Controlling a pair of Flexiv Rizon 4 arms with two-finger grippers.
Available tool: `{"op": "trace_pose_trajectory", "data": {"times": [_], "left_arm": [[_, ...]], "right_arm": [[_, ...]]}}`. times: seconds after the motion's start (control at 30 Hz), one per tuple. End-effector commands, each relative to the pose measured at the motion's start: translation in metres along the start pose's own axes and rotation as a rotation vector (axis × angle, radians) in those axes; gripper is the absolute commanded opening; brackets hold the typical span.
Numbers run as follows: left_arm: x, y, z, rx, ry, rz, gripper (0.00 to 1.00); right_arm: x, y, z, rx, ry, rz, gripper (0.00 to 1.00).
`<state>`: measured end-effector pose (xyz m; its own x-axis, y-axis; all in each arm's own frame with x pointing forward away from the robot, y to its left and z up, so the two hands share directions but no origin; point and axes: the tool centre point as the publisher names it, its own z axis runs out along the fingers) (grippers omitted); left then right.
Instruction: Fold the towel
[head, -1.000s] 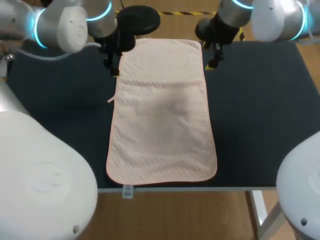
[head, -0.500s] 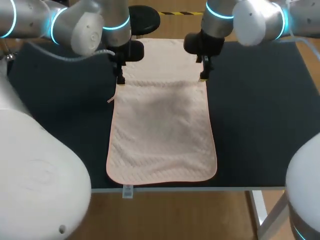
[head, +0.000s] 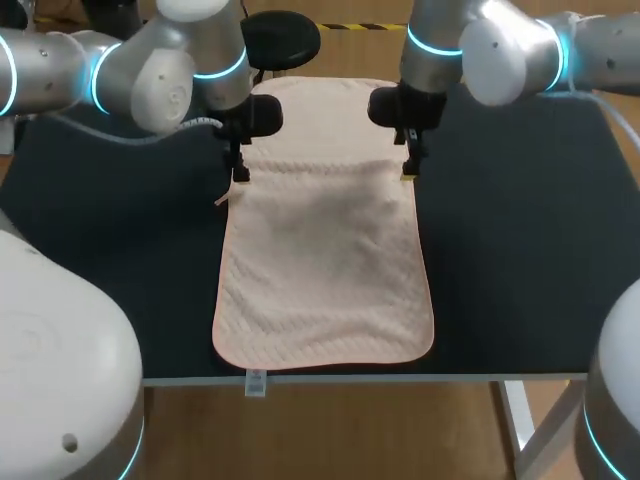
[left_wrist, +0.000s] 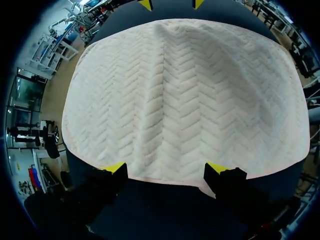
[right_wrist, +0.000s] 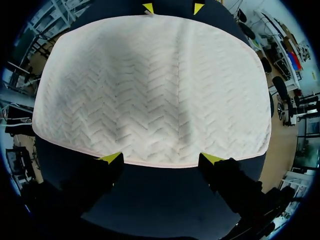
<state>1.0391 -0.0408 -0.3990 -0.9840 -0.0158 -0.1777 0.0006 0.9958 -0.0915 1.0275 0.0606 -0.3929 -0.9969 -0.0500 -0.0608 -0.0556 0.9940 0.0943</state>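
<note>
Pink towel (head: 325, 270) flat on dark table (head: 520, 250); left tool (head: 240, 172), right tool (head: 408, 166) flank it.

place: robotics lab, looks like a test cell
counter: dark matte counter (head: 530, 250), plain bench type
arms: left arm (head: 150, 70) and right arm (head: 500, 45), grey-white industrial type, lit cyan joint rings, reaching in from either side
setup: one towel (head: 320, 260) flat between the arms

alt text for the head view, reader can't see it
A pale pink towel lies flat, lengthwise, on a dark table. Near its far end, the left gripper is at the towel's left edge and the right gripper is at its right edge.
</note>
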Motion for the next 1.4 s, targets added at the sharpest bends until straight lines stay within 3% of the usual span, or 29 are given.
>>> {"op": "trace_pose_trajectory", "data": {"times": [0.03,0.63,1.4], "left_arm": [[-0.003,-0.001,0.011,0.009,0.004,0.003,1.00],[-0.010,0.002,0.029,0.022,-0.017,0.052,1.00],[-0.014,0.003,0.036,0.025,0.054,0.055,1.00]], "right_arm": [[-0.005,0.000,0.011,0.008,0.016,0.009,1.00],[-0.010,-0.004,0.029,-0.003,-0.010,0.052,1.00],[-0.014,-0.010,0.044,0.011,0.012,0.075,1.00]]}}
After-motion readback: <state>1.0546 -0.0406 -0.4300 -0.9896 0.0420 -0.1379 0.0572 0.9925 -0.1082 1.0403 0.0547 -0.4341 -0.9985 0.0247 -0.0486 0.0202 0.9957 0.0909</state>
